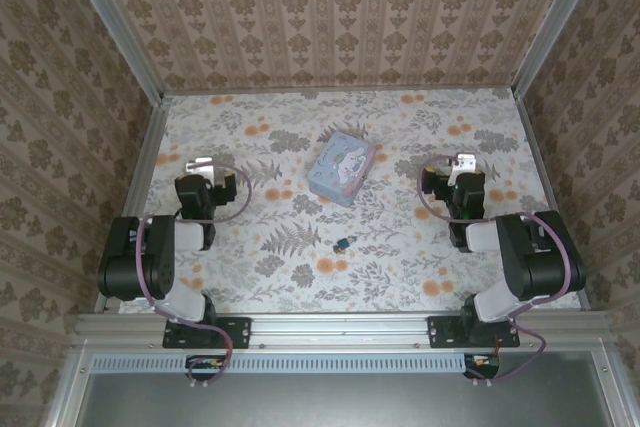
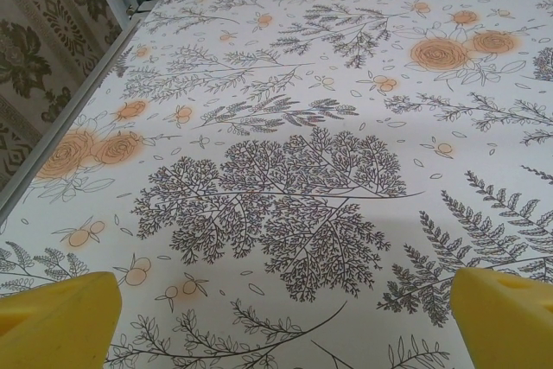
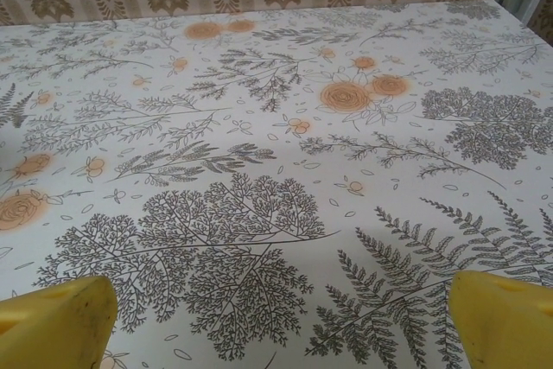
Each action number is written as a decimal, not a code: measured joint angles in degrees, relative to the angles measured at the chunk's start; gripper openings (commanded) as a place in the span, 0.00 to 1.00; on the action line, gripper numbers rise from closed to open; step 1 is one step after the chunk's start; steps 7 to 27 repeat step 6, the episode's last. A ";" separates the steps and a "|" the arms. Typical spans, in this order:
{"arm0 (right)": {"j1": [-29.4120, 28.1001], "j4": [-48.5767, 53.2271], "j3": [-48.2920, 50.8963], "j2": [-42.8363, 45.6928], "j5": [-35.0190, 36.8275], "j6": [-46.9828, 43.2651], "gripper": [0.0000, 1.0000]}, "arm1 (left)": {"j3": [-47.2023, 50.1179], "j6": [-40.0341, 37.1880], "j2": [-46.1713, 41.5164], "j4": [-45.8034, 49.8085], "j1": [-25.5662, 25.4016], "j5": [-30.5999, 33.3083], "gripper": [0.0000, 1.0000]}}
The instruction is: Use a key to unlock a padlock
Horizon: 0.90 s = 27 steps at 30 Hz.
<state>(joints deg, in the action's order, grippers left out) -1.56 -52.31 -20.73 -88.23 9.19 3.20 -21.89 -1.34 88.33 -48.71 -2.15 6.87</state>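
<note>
A table (image 1: 400,247) under a white cloth printed with grey ferns and orange roses stands inside walls (image 1: 330,17) papered in brown damask. 2 black arms are bolted at its near edge.

The left gripper (image 1: 203,164) hangs over the left side of the cloth. Its jaws are spread wide and hold nothing, and its yellow fingertips (image 2: 60,317) sit in the bottom corners of the left wrist view with bare cloth between them. The right gripper (image 1: 462,161), over the right side, is equally wide apart and empty, its yellow fingertips (image 3: 56,321) framing more bare cloth.

The padlock (image 1: 343,243), a tiny dark item too small to show detail, lies on the cloth between the 2 arms. It is well apart from the pale-blue tin (image 1: 343,168), which lies farther back.
</note>
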 measured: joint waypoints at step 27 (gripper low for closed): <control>0.00 1.29 -1.07 -0.02 -0.46 -0.07 1.00 | 0.00 0.00 0.00 0.00 0.00 -0.26 1.00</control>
